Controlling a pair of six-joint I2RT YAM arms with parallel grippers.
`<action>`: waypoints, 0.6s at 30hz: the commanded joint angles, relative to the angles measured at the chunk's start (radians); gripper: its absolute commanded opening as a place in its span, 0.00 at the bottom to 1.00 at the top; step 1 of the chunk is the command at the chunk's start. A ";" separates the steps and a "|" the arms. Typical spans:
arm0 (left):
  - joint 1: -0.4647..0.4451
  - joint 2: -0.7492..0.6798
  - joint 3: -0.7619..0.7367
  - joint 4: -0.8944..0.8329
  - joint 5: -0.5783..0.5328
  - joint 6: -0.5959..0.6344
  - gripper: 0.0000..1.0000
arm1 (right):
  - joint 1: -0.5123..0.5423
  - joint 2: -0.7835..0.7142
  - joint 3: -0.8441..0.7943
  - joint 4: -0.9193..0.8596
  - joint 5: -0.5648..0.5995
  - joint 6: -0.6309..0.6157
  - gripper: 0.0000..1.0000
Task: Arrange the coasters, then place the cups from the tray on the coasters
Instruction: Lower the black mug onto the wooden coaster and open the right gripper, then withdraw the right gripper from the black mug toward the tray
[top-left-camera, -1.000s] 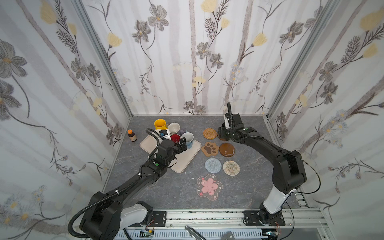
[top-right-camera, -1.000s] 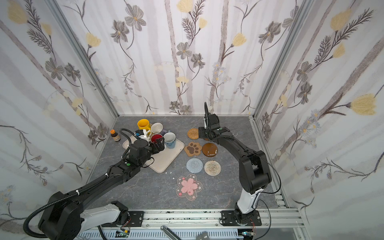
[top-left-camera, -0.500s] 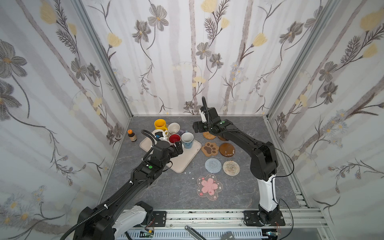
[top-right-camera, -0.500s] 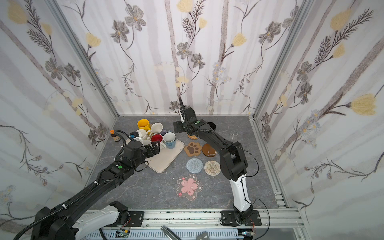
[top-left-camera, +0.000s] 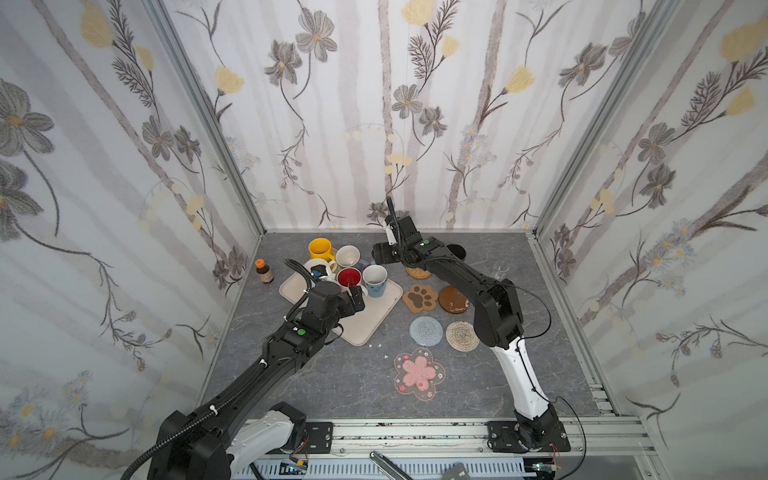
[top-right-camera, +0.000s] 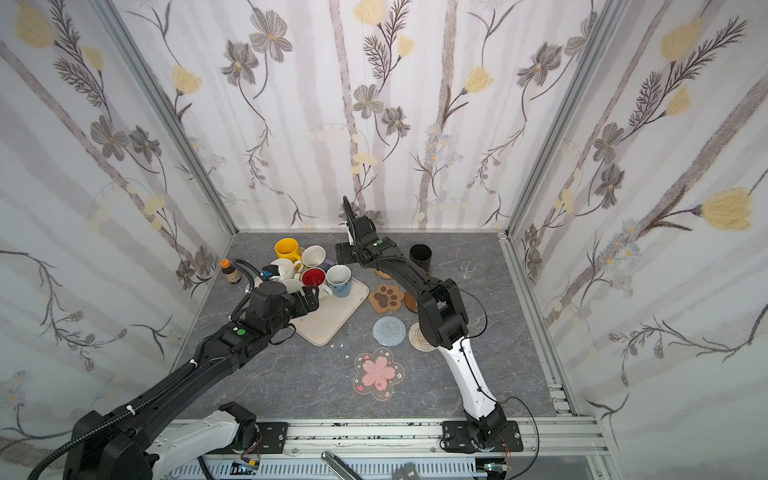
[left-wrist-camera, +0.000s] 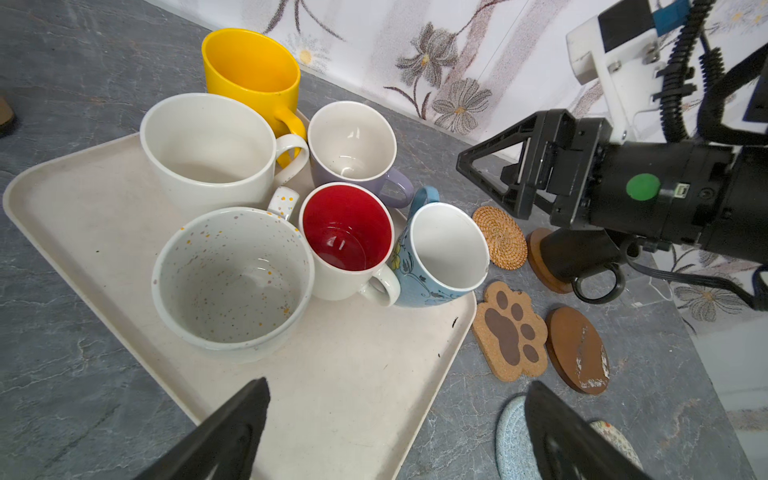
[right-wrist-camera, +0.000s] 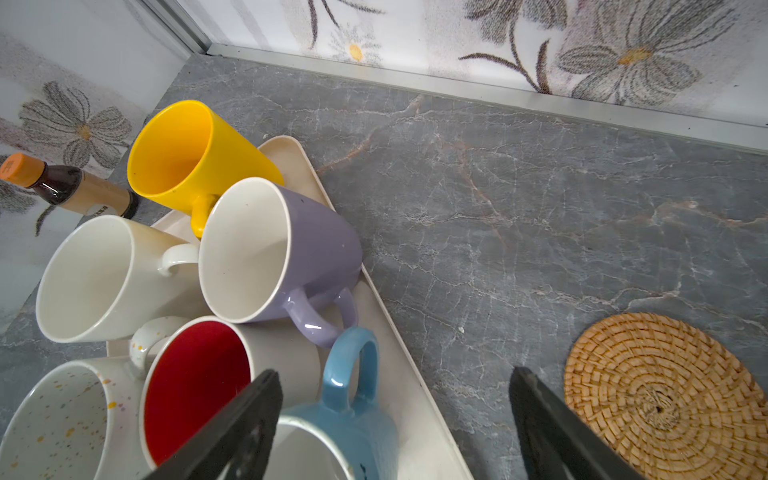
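Well, six cups stand close together on the far half of the tray (left-wrist-camera: 353, 395): the yellow cup (left-wrist-camera: 253, 70), the big cream cup (left-wrist-camera: 208, 145), the purple-grey cup (left-wrist-camera: 353, 141), the speckled cream cup (left-wrist-camera: 232, 274), the white cup with red inside (left-wrist-camera: 347, 232) and the blue cup (left-wrist-camera: 444, 249). The black cup (left-wrist-camera: 582, 253) is off the tray and stands on a brown wooden coaster (left-wrist-camera: 540, 266). The woven coaster (left-wrist-camera: 500, 237) lies between that one and the tray. The paw coaster (left-wrist-camera: 509, 330) lies just beside the tray's right edge, with the second wooden coaster (left-wrist-camera: 577, 351) next to it. Farther from the tray lie the knitted coaster (top-left-camera: 426, 331), the braided coaster (top-left-camera: 461, 336) and the pink flower coaster (top-left-camera: 419, 372), all flat on the table (top-left-camera: 324, 386).

The left gripper (left-wrist-camera: 399, 384) hangs over the near part of the tray. Its jaws are wide apart with nothing in them. The right gripper (right-wrist-camera: 392, 374) hangs above the tray's far right edge, by the blue cup's handle. Its jaws are wide apart too and hold nothing.

A small brown bottle (top-left-camera: 264, 271) stands just off the tray's left side. A clear glass (top-left-camera: 500, 271) stands well away from the tray, past the black cup.
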 joint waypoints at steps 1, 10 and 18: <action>0.002 0.007 0.012 0.003 -0.019 0.015 0.98 | -0.001 0.028 0.038 0.019 -0.007 0.014 0.85; 0.004 0.004 0.001 0.003 -0.018 0.012 0.98 | 0.003 0.087 0.079 0.003 0.008 0.046 0.74; 0.003 -0.019 -0.017 0.003 -0.014 0.006 0.98 | 0.014 0.101 0.078 -0.025 0.038 0.034 0.68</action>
